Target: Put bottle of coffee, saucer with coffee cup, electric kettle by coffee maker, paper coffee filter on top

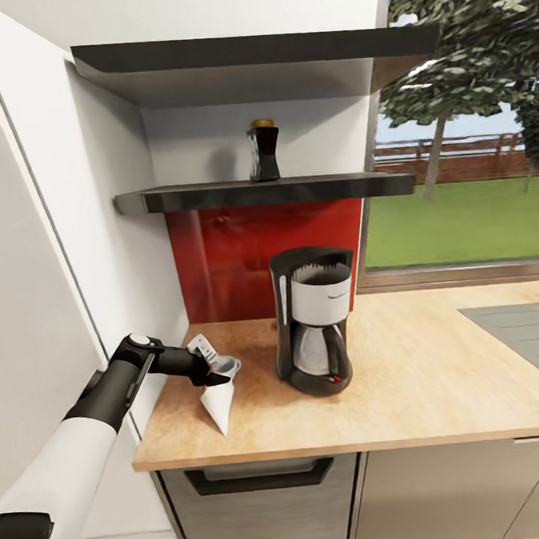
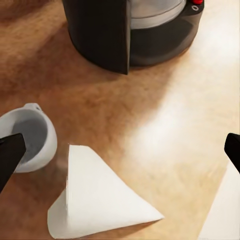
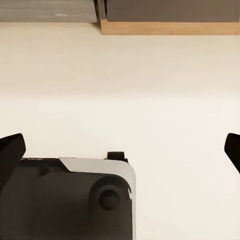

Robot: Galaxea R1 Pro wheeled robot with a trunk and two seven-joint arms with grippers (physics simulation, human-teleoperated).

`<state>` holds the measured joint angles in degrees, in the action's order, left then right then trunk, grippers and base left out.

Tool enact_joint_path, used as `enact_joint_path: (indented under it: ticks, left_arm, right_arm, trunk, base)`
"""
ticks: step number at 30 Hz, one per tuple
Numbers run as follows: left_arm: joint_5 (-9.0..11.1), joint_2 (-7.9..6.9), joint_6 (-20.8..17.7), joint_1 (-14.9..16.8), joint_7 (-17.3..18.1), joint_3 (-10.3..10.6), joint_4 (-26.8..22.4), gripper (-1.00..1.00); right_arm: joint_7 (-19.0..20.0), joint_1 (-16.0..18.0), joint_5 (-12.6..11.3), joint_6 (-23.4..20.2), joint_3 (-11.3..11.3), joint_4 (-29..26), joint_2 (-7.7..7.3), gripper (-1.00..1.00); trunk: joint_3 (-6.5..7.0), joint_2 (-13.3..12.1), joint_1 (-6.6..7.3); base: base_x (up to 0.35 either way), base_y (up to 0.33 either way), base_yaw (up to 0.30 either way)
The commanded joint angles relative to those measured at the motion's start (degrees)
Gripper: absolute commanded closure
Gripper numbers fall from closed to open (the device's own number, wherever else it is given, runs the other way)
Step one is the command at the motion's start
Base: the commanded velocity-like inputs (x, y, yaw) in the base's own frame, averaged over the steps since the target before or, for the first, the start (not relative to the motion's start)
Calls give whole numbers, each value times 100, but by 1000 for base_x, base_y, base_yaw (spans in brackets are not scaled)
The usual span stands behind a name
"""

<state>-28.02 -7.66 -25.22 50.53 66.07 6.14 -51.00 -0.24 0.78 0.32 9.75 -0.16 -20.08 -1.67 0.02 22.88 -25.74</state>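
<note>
1. Now my left jaws (image 1: 214, 368) hang just above the near left part of the desk (image 1: 422, 387), spread wide apart and holding nothing.
2. Between their fingertips (image 2: 10, 155), seen from the left wrist, the filter (image 2: 97, 200) lies on its side on the wood, a white paper cone.
3. Just beside the filter sits the cup (image 2: 30, 137), upright; from the head view my jaws partly hide it.
4. To the right of both, apart from them, the coffee maker (image 1: 314, 331) stands upright on the desk before the red backsplash (image 1: 220, 257).
5. Above it, the bottle (image 1: 264, 151) stands upright on the shelf (image 1: 264, 193).
6. My right jaws (image 3: 120, 150) are spread apart too, empty, over a pale floor (image 3: 150, 90).
</note>
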Motion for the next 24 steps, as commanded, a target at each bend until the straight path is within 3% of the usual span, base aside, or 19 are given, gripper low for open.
enact_joint_path:
  ticks: [1, 7, 17, 24]
  left_arm:
    - [-11, -4, -55, -2, 20, 10, -7, -100]
    - [-11, -7, -54, -31, 14, 13, 0, -100]
    - [-11, -29, -54, -58, 20, 139, 4, -100]
    - [-3, -136, -52, -68, 28, 221, 86, -100]
  right_arm:
    - [-2, 1, 3, 20, -1, 4, 0, -100]
    - [-2, 1, 3, 18, -1, 4, 0, -100]
    - [-2, 1, 18, 27, 2, 117, -21, -100]
    - [-8, 1, 22, 20, 11, 605, -221, -100]
  trunk:
    - [-2, 4, -4]
    - [-2, 4, -4]
    - [-2, 4, -4]
    - [-2, 4, -4]
  base:
    - [208, 42, 0]
    - [177, 49, 0]
    - [21, 4, 0]
    - [0, 0, 0]
